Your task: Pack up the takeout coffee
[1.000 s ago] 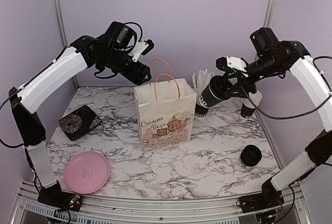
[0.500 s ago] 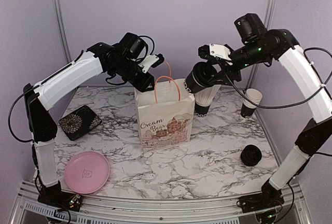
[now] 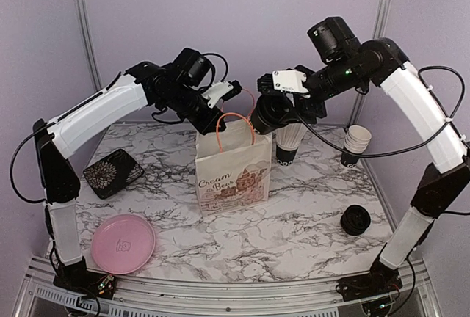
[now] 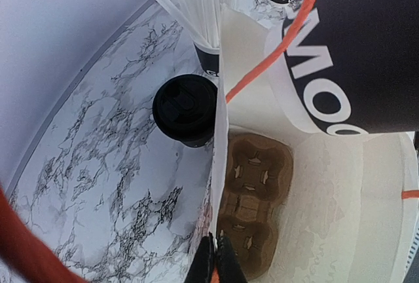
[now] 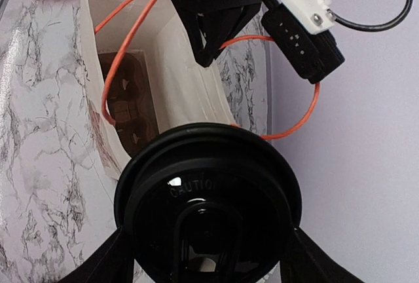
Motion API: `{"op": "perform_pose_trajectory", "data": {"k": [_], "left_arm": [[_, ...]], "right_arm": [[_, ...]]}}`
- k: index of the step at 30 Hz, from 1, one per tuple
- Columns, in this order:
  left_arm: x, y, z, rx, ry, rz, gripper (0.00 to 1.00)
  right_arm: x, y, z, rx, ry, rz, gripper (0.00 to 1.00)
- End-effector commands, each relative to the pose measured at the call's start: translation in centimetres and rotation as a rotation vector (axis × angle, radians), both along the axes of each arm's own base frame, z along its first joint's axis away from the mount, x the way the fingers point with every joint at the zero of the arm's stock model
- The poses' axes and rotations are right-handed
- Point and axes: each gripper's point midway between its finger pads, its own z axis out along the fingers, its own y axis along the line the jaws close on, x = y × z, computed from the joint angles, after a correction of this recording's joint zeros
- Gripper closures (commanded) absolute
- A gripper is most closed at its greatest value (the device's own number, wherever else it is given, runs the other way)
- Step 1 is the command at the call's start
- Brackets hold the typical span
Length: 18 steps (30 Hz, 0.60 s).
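- Black with a black lid, the takeout coffee (image 3: 268,114) is hanging tilted in the air, just over the open mouth of the paper bag (image 3: 233,174), and it is not yet inside.
- The right gripper (image 3: 285,104) is grasping this cup around its side. In the right wrist view one finger is showing on each side of the lid.
- The left gripper (image 5: 206,55) is clenching on the upper rim of the bag and pinching the paper there.
- A brown cardboard cup carrier (image 4: 252,211) is lying at the bottom of the bag, below the cup.
- A black cup with white straws (image 3: 286,154) is standing just behind the bag, and a stack of cups (image 3: 357,143) is standing further to the right.
- A pink plate (image 3: 123,242) is lying near the front left corner of the marble table (image 3: 294,236).
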Motion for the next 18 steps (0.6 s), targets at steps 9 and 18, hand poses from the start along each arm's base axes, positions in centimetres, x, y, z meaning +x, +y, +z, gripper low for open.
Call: {"op": "perform_pose_trajectory", "data": {"k": [9,18], "left_arm": [[-4.7,-1.1,1.5,0.055,-0.068,-0.030,1.00],[-7.2,-2.1,1.9,0.074,-0.100,-0.036,1.00]], "right_arm": [[-6.7,0.1,1.5,-0.006,-0.017,0.103,0.45],[-6.7,0.0,-1.0,-0.100,0.011,0.094,0.46]]}}
